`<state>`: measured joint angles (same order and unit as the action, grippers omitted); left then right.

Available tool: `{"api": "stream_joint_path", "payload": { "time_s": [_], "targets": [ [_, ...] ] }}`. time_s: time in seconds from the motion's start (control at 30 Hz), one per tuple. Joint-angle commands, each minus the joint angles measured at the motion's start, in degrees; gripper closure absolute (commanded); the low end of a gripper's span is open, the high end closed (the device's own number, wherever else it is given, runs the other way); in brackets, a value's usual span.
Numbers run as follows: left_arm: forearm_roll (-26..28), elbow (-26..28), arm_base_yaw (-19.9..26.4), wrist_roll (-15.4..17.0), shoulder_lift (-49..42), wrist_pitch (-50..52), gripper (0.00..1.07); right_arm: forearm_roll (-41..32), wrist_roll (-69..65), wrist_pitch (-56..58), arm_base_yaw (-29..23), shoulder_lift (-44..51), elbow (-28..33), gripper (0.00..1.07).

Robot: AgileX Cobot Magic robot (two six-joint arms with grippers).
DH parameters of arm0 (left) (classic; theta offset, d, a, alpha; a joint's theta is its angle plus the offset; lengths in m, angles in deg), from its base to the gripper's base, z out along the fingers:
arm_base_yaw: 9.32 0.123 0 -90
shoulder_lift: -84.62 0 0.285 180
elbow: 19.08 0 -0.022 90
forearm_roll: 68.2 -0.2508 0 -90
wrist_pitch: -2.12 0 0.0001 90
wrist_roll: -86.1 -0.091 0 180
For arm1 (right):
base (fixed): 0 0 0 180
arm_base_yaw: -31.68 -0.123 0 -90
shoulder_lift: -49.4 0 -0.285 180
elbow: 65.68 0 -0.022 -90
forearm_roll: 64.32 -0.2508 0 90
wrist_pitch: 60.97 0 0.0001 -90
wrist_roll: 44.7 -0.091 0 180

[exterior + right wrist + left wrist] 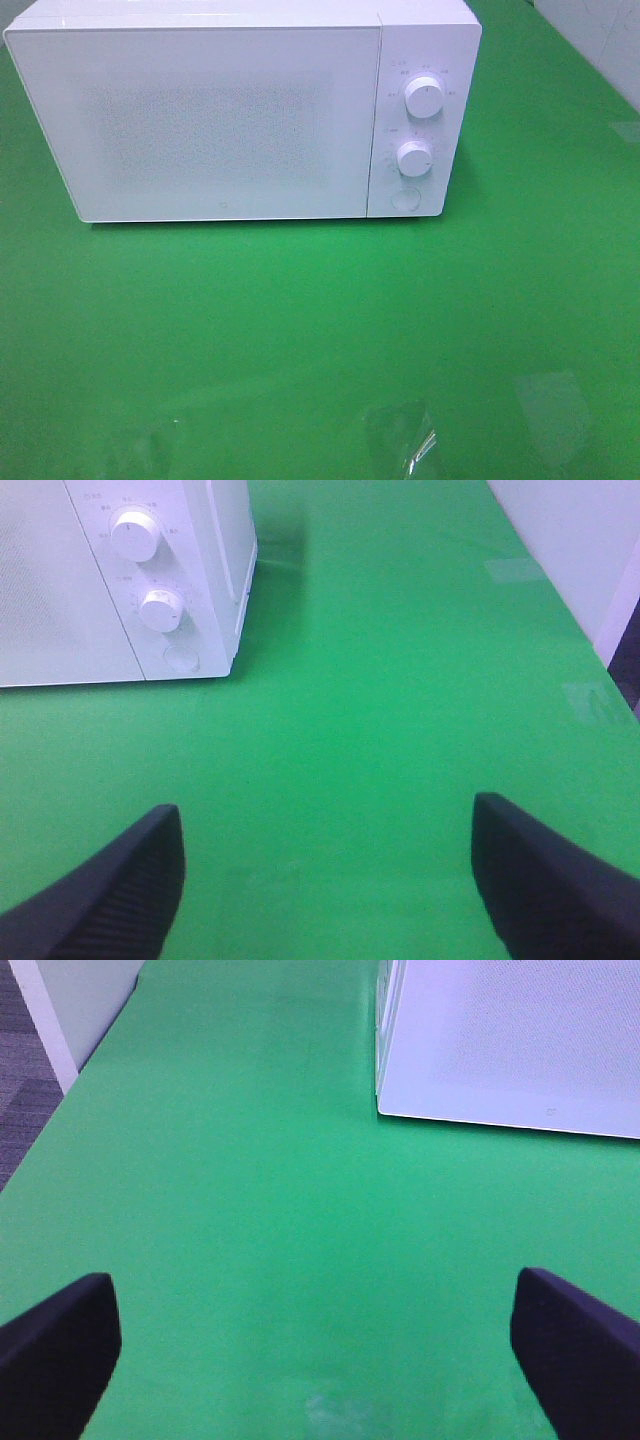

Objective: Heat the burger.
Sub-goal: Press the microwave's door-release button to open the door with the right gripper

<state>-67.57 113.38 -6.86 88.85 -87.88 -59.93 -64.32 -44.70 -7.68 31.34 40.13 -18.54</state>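
1. Exterior high view: a white microwave (240,115) stands at the back of a green table (300,330), its front facing the camera.
2. Its door (200,125) is closed. The frosted, dotted window in the door lets nothing inside be made out.
3. To the right of the door is the control panel, with an upper dial (425,97), a lower dial (414,158) beneath it and a round button (405,198) at the bottom.
4. The burger shows in none of the three views. Whether it sits behind the closed door cannot be told.
5. A shiny, clear patch (405,440) lies on the green surface near the front edge, right of the middle.
6. Left wrist view: the left gripper (312,1305) hangs over bare green surface with its jaws wide apart and nothing between them. Its dark fingers (60,1350) are well apart from the microwave's front left corner (385,1100) ahead.
7. Right wrist view: the right gripper (327,820) also has its jaws spread wide over the green surface and grips nothing. Its black ribbed fingers (120,880) are well short of the microwave's panel, where both dials and the button are in sight at the front right corner.
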Motion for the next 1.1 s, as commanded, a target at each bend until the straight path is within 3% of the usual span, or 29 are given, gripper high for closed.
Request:
{"api": "stream_joint_path", "payload": {
  "time_s": [0.03,0.63,1.1],
  "targets": [
    [0.2,0.0,0.1,0.3,-0.3,0.7,0.09,0.0,0.0,-2.6,0.2,-2.2,-0.5,0.32],
    [0.2,0.0,0.1,0.3,-0.3,0.7,0.09,0.0,0.0,-21.4,0.2,-19.1,-0.3,0.32],
    [0.2,0.0,0.1,0.3,-0.3,0.7,0.09,0.5,0.0,-41.8,0.2,-38.0,-0.3,0.32]
  ]
}}
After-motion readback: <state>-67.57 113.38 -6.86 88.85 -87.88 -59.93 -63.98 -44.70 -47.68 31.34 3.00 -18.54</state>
